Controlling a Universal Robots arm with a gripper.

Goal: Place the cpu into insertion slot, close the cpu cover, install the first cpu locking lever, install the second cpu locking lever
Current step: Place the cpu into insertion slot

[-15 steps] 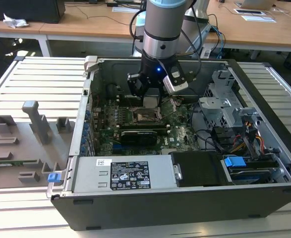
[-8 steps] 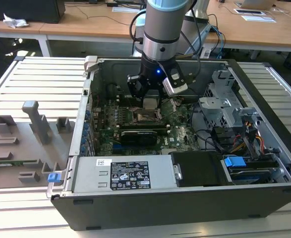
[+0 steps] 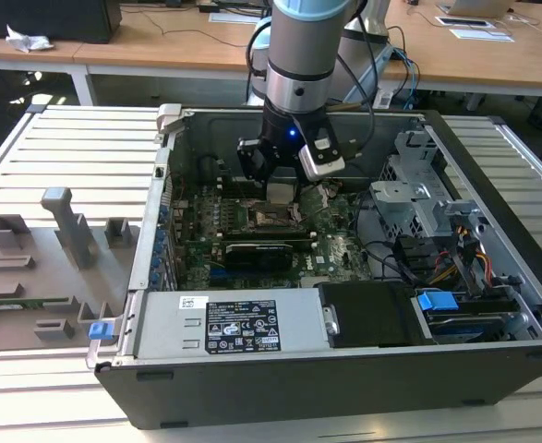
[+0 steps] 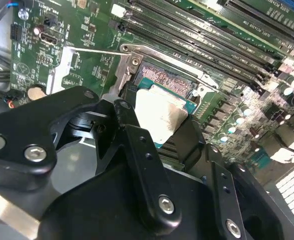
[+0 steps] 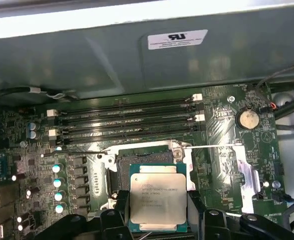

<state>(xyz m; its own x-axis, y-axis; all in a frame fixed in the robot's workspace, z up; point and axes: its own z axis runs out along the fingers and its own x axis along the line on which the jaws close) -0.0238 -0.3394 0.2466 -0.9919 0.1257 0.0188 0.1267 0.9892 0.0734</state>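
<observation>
Two jaws of my gripper clamp the cpu by opposite edges. Just beyond them I see the insertion slot.

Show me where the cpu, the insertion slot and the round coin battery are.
cpu point(image 5: 158, 200), first wrist view, middle of its silver metal top.
insertion slot point(image 5: 145, 157), first wrist view, dark recess showing beside the cpu.
coin battery point(image 5: 248, 118), first wrist view, centre of its round face.
</observation>
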